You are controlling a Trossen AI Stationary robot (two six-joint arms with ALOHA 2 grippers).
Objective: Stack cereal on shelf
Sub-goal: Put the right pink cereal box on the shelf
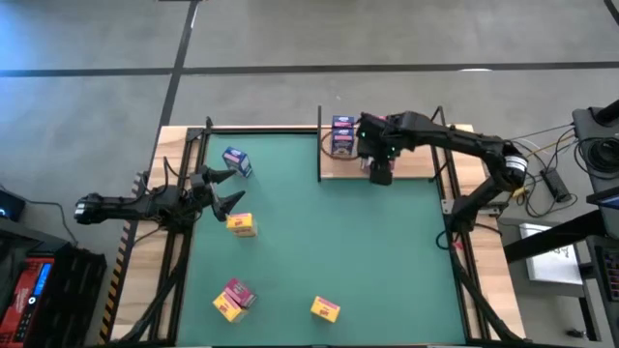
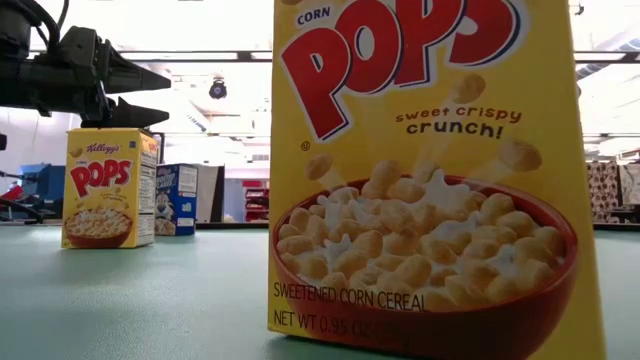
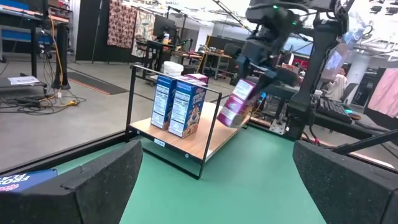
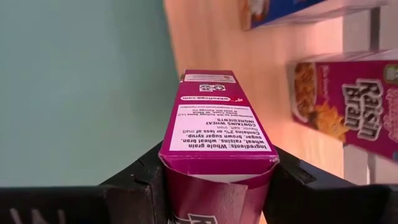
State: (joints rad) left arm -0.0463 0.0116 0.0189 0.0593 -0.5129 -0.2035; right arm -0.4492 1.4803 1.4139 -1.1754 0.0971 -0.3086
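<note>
Placing step in hand: right gripper [image 4: 214, 186] clamped magenta box [image 4: 219, 134] between its fingers, held tilted over shelf [image 3: 214, 138]

Two boxes [image 3: 180, 106] already stood upright on shelf, just beside held box; Raisin Bran box [image 4: 348, 102] near, off to one side of gripper

Next move, by judgement: lower box upright onto bare board, then let go; risk of knocking neighbours or black posts

Left gripper [image 1: 224, 188] wide open, holding nothing, waited well apart over mat, between blue box [image 1: 237, 161] and yellow box [image 1: 242, 225]

Three more boxes lay farther off on mat
</note>
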